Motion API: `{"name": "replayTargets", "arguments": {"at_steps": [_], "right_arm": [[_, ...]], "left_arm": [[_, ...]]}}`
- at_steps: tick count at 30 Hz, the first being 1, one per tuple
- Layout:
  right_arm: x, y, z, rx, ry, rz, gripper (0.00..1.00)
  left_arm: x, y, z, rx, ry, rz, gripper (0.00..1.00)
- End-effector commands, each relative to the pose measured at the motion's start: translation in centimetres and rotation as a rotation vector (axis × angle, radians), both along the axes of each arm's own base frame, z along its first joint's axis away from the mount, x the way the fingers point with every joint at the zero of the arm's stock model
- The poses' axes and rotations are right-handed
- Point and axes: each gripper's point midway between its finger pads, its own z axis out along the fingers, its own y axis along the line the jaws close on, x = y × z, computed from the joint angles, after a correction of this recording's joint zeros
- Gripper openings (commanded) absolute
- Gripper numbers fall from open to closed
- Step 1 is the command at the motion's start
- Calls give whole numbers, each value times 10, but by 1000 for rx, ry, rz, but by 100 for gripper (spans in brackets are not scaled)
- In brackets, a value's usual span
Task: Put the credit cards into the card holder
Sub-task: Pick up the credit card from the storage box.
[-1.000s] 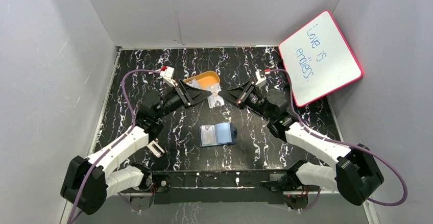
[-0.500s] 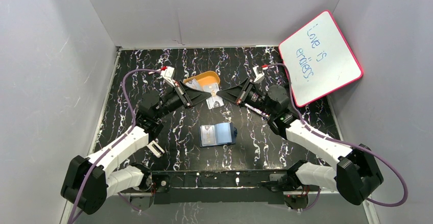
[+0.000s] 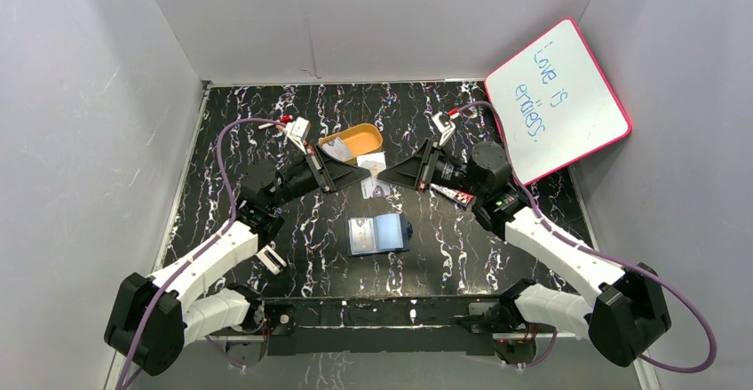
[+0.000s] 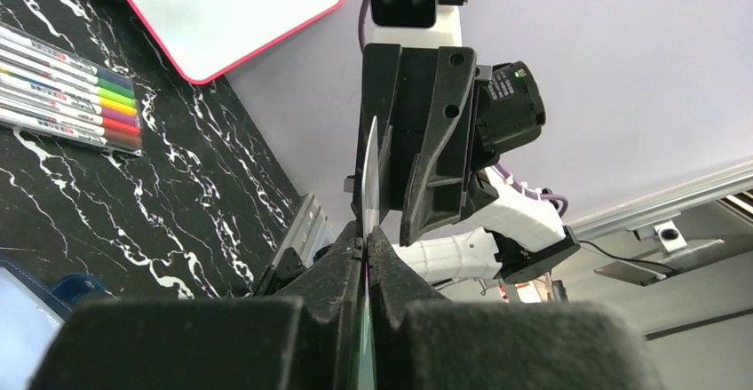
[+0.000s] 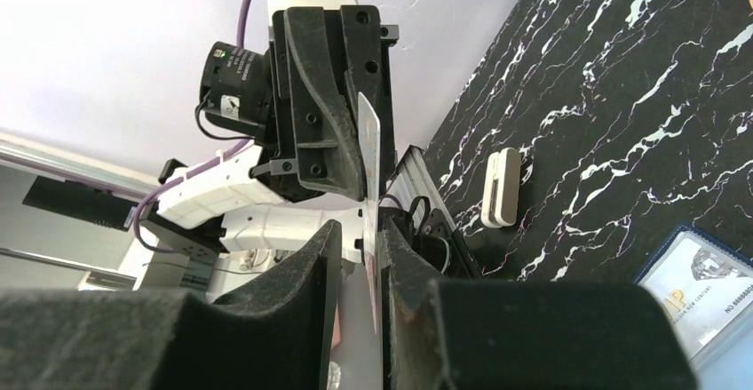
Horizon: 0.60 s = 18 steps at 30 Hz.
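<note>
Our left pincer has just clamped on a card; our right pincer is parting around it, a handover before the holder.

L end effector clamped; R end effector slightly parted, tips facing

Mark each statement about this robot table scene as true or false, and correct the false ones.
1. The left gripper is shut on a card. True.
2. The wallet is folded shut. False: it lies open on the table.
3. The whiteboard has writing on it. True.
4. The markers lie on top of the whiteboard. False: they lie on the table beside it.
</note>
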Motion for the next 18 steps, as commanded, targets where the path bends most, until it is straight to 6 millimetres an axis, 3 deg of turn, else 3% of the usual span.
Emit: {"name": "replayTargets", "arguments": {"at_steps": [1,18], "right_arm": [[-13,-13,36,63,-124,36,29],[-15,-10,34,43,-131,96,20]], "left_arm": [[-11,2,10,-14,-63,-33,0],[-15,-3,11,-35,-67,-85,0]]}}
